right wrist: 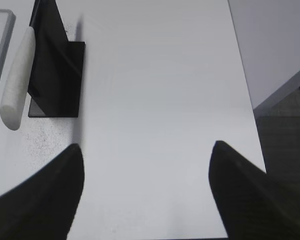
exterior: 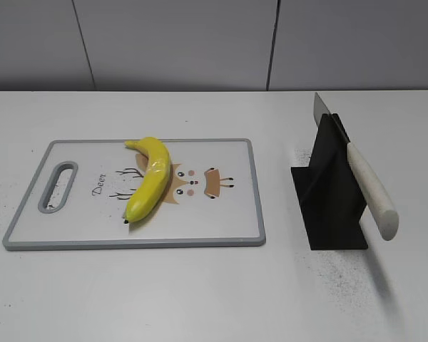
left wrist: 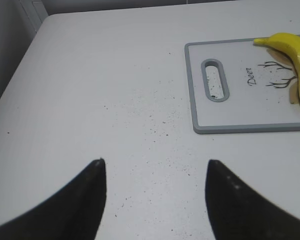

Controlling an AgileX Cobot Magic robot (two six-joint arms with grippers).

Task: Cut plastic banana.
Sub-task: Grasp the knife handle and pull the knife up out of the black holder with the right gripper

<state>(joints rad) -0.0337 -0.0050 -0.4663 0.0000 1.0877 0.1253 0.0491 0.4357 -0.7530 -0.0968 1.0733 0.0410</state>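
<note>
Plastic banana (exterior: 150,180) lay on the cutting board (exterior: 221,214), slanted, stem end toward the back, over the little deer drawing (exterior: 192,182). Touched by nothing. Seen again at the right edge of the left wrist view (left wrist: 295,55).

Cutting board was white with a grey rim and a long handle hole (exterior: 58,187) at its left end, flat on the white table (exterior: 200,299).

Well to the right of the board stood a black knife stand (exterior: 328,196). Rested on it a knife (exterior: 367,185) with a white handle, blade pointing back.

Left gripper (left wrist: 155,172) hung wide open over bare table, holding nothing, left of the board. Right gripper (right wrist: 147,152) was wide open too, empty, over the table right of the stand (right wrist: 57,75).
</note>
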